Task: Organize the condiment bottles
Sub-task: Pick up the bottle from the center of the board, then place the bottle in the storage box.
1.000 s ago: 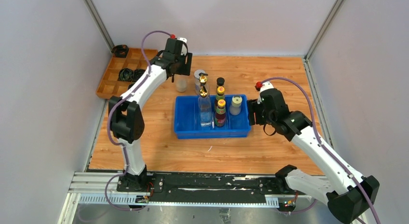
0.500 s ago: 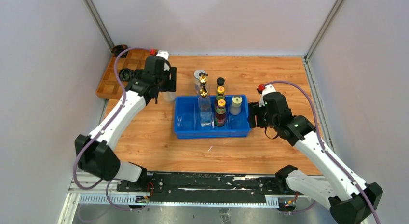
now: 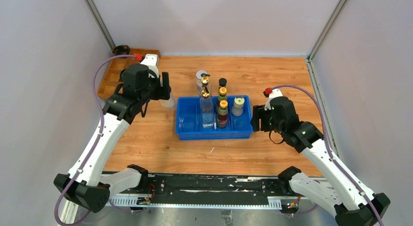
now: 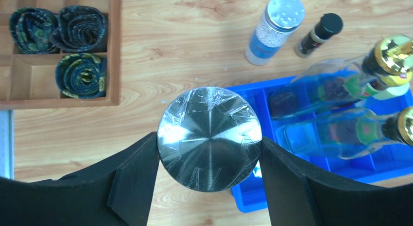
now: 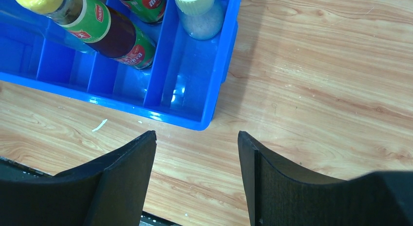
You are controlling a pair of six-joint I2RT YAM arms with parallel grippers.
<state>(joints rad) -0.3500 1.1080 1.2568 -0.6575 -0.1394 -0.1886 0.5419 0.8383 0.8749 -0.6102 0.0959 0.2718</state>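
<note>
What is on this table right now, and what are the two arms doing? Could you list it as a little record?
Left gripper: closed on a silver-lidded jar, beside the bin's left end
Right gripper: open, empty, by the bin's right end
Blue bin: holds two gold-spouted bottles, yellow-capped sauce bottles, a cream-lidded jar
Behind the bin: shaker jar and black-capped bottle, upright on the table
Wooden tray: dark rolled-up cloths
</note>
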